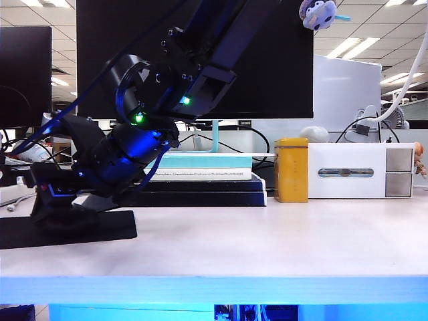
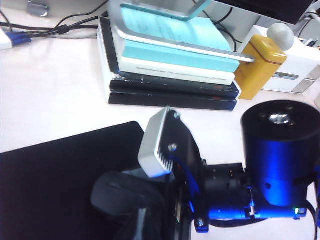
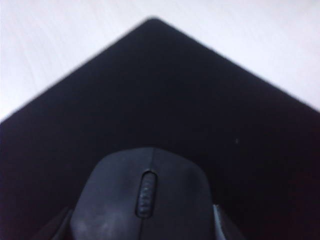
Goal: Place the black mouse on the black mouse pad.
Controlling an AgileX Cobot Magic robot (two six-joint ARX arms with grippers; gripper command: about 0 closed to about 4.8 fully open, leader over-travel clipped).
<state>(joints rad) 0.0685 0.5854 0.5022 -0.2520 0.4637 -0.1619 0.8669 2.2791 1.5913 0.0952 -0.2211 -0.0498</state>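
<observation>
A: What is seen at the left of the tabletop (image 1: 281, 241)?

B: One black mouse pad (image 1: 93, 227) is laid flat there, and the right gripper (image 1: 41, 204), reached across from the other side, is lowered over it. In the right wrist view the black mouse (image 3: 145, 200) is seen between the two fingers (image 3: 222, 222), one finger at each flank, so the fingers are spread about the mouse's width and the mouse is taken to be held between them. Whether its underside is already touching the pad cannot be told.

A: Which way is the long axis pointed?

B: It is pointed straight away from the wrist, toward a corner of the pad, with the scroll wheel on the centre line. Pad surface is seen ahead of the mouse and to its left and right, so only a short lowering and a release are judged to be needed.

A: And the left gripper?

B: It is shown only at the bottom edge of the left wrist view; its fingers are pressed together, and it is held well back from the pad. The right arm is clearly the nearer.

A: The counts, left to right?

B: One pad, one mouse, one stack of books (image 1: 200, 177), one yellow tin (image 1: 291, 170), one white box (image 1: 361, 172).
</observation>
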